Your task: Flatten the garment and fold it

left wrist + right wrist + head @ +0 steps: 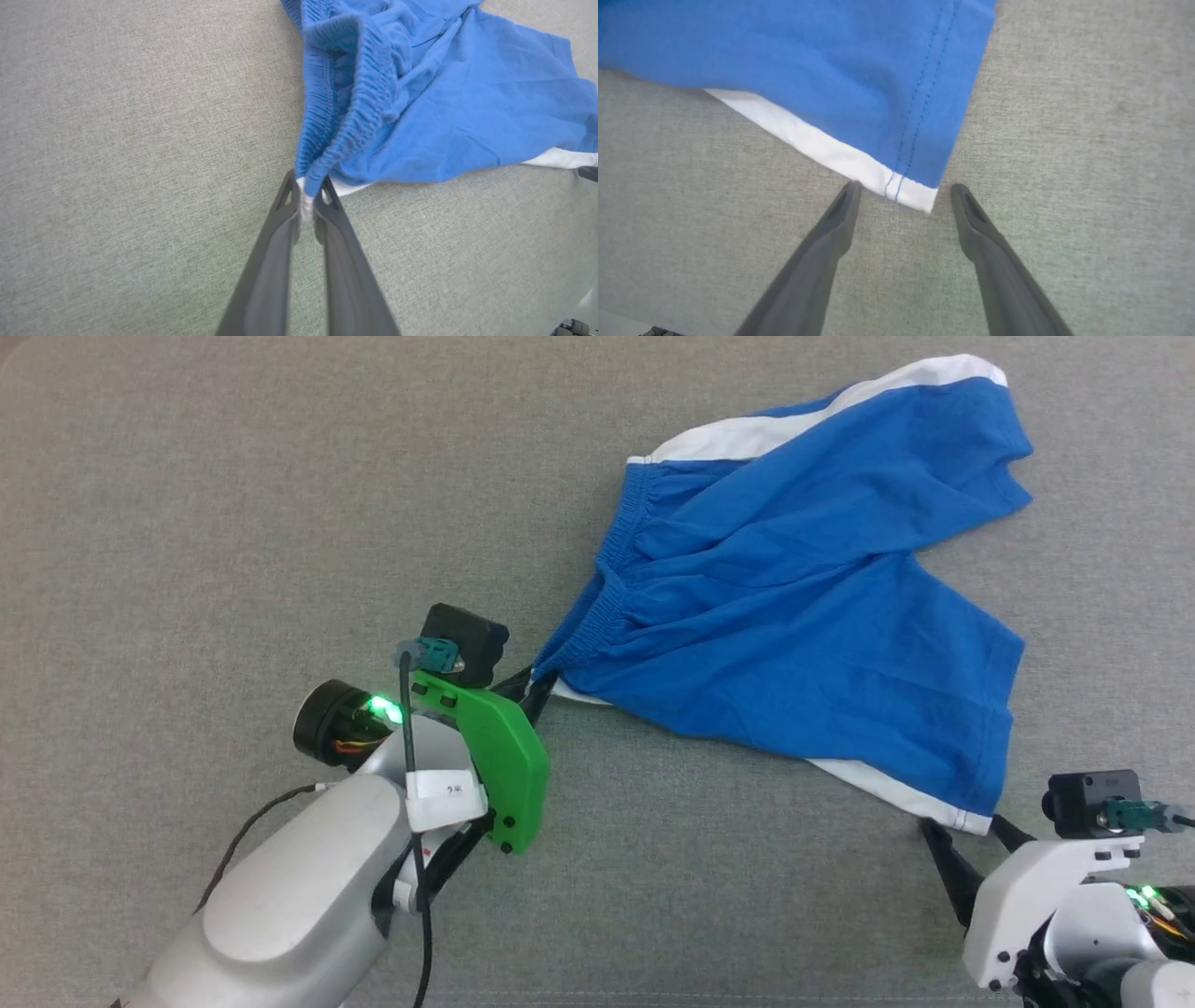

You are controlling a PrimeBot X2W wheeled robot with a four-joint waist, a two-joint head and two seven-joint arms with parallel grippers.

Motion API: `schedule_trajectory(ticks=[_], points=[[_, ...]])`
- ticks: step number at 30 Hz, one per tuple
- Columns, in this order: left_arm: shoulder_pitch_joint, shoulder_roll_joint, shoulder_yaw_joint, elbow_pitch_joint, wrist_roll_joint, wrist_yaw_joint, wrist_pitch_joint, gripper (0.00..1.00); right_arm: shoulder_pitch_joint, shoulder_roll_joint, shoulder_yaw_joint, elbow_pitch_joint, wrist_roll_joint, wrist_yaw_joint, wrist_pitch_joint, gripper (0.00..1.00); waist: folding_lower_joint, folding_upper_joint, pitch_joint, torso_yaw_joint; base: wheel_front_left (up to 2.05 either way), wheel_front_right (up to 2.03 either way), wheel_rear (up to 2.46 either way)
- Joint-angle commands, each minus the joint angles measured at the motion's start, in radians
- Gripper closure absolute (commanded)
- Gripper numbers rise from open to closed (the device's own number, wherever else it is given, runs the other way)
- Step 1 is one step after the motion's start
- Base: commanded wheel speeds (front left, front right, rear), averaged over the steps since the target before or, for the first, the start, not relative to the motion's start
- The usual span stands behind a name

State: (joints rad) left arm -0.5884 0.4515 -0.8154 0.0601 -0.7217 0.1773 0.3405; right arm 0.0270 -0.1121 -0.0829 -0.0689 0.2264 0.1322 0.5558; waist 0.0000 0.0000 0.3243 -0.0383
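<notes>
Two arms reach in: the left gripper [308, 181], angled toward two o'clock, pinches the garment [794, 616] at its waistband corner; the right gripper [904, 186], pointing toward eleven o'clock, stands spread either side of the hem corner.

Left arm: a smooth silver-grey forearm shell [299, 896], a bright green plastic wrist bracket [504, 756] with dark screw holes, a black square camera block [469, 637], a teal cable plug [431, 655], a thin black cable [411, 775] and a lit green status lamp [383, 709]. Right arm: a white plastic wrist bracket [1036, 896] under a second black camera block [1088, 798]. The left hand [308, 196] and right hand [901, 196] each have two long, dark grey, tapering fingers [817, 261].
</notes>
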Motion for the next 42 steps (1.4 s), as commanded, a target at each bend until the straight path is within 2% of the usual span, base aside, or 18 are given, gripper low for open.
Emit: schedule_trajectory(ticks=[1, 5, 6, 7, 8, 9, 14, 20, 23, 29, 36, 42], points=[[0.004, 0.006, 0.001, -0.006, 0.007, 0.005, 0.000, 1.00, -0.021, 0.005, 0.006, 0.014, -0.007, -0.002, 0.005, 0.00, 0.0000, 0.0000, 0.007, 0.004, 0.00, 0.00, 0.00], [0.001, 0.008, -0.001, -0.010, 0.005, 0.004, 0.003, 1.00, -0.036, 0.006, 0.015, 0.043, -0.008, -0.002, -0.008, 0.00, 0.0000, 0.0000, 0.017, 0.008, 0.00, 0.00, 0.00], [0.002, 0.009, -0.002, -0.010, 0.005, 0.004, 0.003, 1.00, -0.041, 0.007, 0.016, 0.049, -0.007, -0.002, -0.013, 0.12, 0.0000, 0.0000, 0.018, 0.009, 0.00, 0.00, 0.00], [0.002, 0.010, -0.003, -0.010, 0.005, 0.003, 0.003, 1.00, -0.045, 0.007, 0.016, 0.057, -0.007, -0.002, -0.018, 0.51, 0.0000, 0.0000, 0.019, 0.010, 0.00, 0.00, 0.00], [0.003, 0.011, -0.003, -0.010, 0.004, 0.003, 0.004, 1.00, -0.048, 0.007, 0.017, 0.063, -0.007, -0.002, -0.022, 0.59, 0.0000, 0.0000, 0.018, 0.010, 0.00, 0.00, 0.00], [0.006, 0.012, -0.004, -0.009, 0.003, 0.003, 0.003, 1.00, -0.052, 0.006, 0.016, 0.068, -0.007, -0.002, -0.032, 1.00, 0.0000, 0.0000, 0.016, 0.009, 0.00, 0.00, 0.00], [0.025, 0.019, -0.005, 0.004, -0.007, 0.001, -0.002, 1.00, -0.055, -0.008, 0.006, 0.078, -0.006, -0.002, -0.069, 1.00, 0.0000, 0.0000, -0.020, 0.003, 0.00, 0.00, 0.00], [0.063, 0.037, 0.013, 0.007, -0.033, 0.009, -0.019, 1.00, -0.048, -0.059, -0.001, 0.022, 0.046, -0.002, -0.079, 1.00, 0.0000, 0.0000, -0.111, -0.013, 0.00, 0.00, 0.00], [0.085, 0.048, 0.032, -0.008, -0.056, 0.017, -0.026, 1.00, -0.053, -0.103, -0.002, -0.029, 0.112, -0.002, -0.051, 1.00, 0.0000, 0.0000, -0.166, -0.020, 0.00, 0.00, 0.00], [0.100, 0.100, 0.077, -0.075, -0.095, 0.033, -0.007, 1.00, -0.107, -0.238, 0.032, -0.127, 0.279, -0.002, 0.055, 1.00, 0.0000, 0.0000, -0.263, -0.028, 0.00, 0.00, 0.00], [0.020, 0.178, 0.184, -0.195, -0.154, 0.048, 0.046, 1.00, -0.293, -0.401, 0.086, -0.171, 0.421, -0.002, 0.105, 1.00, 0.0000, 0.0000, -0.327, -0.031, 0.00, 0.00, 0.00], [-0.102, 0.224, 0.273, -0.261, -0.193, 0.056, 0.104, 1.00, -0.505, -0.423, 0.117, -0.134, 0.523, -0.002, 0.121, 1.00, 0.0000, 0.0000, -0.335, -0.026, 0.00, 0.00, 0.00]])
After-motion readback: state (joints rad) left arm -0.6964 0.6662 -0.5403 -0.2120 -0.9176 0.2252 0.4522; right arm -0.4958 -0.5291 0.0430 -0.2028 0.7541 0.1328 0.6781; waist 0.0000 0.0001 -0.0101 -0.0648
